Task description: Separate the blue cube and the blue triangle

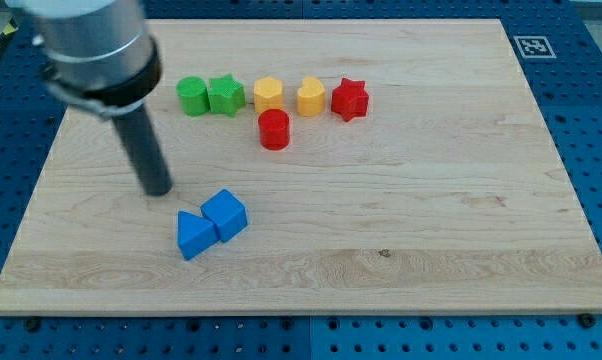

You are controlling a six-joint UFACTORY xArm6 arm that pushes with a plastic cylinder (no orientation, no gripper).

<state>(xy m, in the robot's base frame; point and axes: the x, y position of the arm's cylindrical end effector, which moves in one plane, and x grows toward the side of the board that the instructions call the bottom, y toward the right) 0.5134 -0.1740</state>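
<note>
The blue cube [226,213] and the blue triangle [193,235] lie touching each other at the lower left of the wooden board, the triangle to the lower left of the cube. My tip [158,190] rests on the board just up and left of the pair, a short gap from both blocks. The dark rod rises from it to the arm's grey body at the view's top left.
A row of blocks lies near the view's top: a green cylinder [191,95], a green star [225,95], a yellow hexagon [269,94], a yellow heart [311,96], a red star [349,98]. A red cylinder [274,129] sits below the yellow hexagon.
</note>
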